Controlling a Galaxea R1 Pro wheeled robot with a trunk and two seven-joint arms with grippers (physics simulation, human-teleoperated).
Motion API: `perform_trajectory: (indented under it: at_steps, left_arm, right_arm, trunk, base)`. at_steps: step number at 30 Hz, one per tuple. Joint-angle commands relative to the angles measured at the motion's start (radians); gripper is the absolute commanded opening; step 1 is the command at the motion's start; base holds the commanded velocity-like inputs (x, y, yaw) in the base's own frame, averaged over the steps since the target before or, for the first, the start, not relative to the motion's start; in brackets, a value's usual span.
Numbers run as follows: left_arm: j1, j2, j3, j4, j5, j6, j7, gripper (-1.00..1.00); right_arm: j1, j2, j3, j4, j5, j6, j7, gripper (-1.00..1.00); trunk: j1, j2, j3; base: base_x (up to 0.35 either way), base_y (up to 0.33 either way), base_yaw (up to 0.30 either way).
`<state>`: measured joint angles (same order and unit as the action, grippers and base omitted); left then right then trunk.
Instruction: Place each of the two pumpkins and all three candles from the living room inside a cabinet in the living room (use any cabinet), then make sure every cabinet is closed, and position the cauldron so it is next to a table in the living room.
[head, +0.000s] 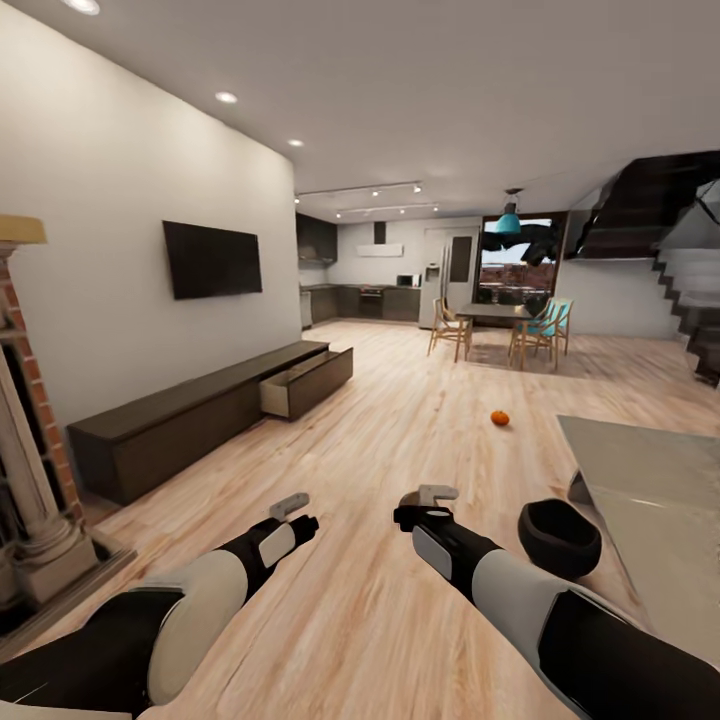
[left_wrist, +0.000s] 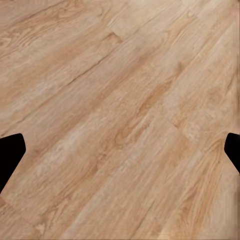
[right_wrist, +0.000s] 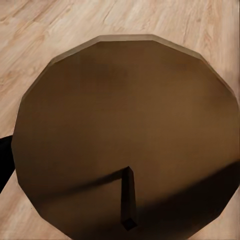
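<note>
One bright-orange pumpkin (head: 500, 418) lies on the plank floor ahead, well beyond both grippers. The long, low dark-brown cabinet (head: 190, 420) runs along the left wall under the TV, and its far drawer (head: 305, 385) is pulled out. A black cauldron (head: 559, 538) sits on the floor beside the grey table (head: 650, 490) at the right. My left gripper (head: 292, 508) hangs open over bare floor, with its fingertips (left_wrist: 11, 150) wide apart. To the left of the cauldron, my right gripper (head: 432, 497) holds a round brown candle. No other candles are in view.
A brick and stone fireplace surround (head: 30, 480) stands at the near left. In the right wrist view the candle's round brown top (right_wrist: 125, 115) lies between the gripper's fingers. A dining table with chairs (head: 500, 325), the kitchen and a staircase (head: 690, 300) lie farther back.
</note>
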<state>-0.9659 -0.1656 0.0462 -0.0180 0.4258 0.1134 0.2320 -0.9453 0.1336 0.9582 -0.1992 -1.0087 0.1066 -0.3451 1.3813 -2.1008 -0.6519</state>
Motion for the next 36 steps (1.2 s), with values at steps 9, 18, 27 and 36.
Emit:
perform_trajectory:
  at_steps: [9,18,27,36]
  left_arm:
    - [0.001,0.0,0.004,-0.002,-0.001,0.005,0.004,1.0]
    - [0.001,0.0,0.004,-0.002,-0.001,0.005,0.004,1.0]
    - [0.001,0.0,0.004,-0.002,-0.001,0.009,0.004,1.0]
    - [0.001,0.0,0.004,-0.002,-0.001,0.009,0.004,1.0]
  right_arm:
    - [-0.001,0.0,0.008,-0.002,-0.001,0.005,-0.006,-1.0]
    - [-0.001,0.0,0.008,-0.002,-0.001,0.005,-0.006,-1.0]
    - [-0.001,0.0,0.008,-0.002,-0.001,0.005,-0.006,-1.0]
    - [-0.001,0.0,0.008,-0.002,-0.001,0.005,-0.006,-1.0]
  trunk:
    - [0.0,0.0,0.008]
    - [0.0,0.0,0.013]
    - [0.0,0.0,0.013]
    - [0.0,0.0,0.013]
  base:
    - [0.304,-0.006,-0.24]
    - [0.312,-0.078,-0.12]
    - [0.048,-0.019,-0.234]
    - [0.001,0.0,-0.245]
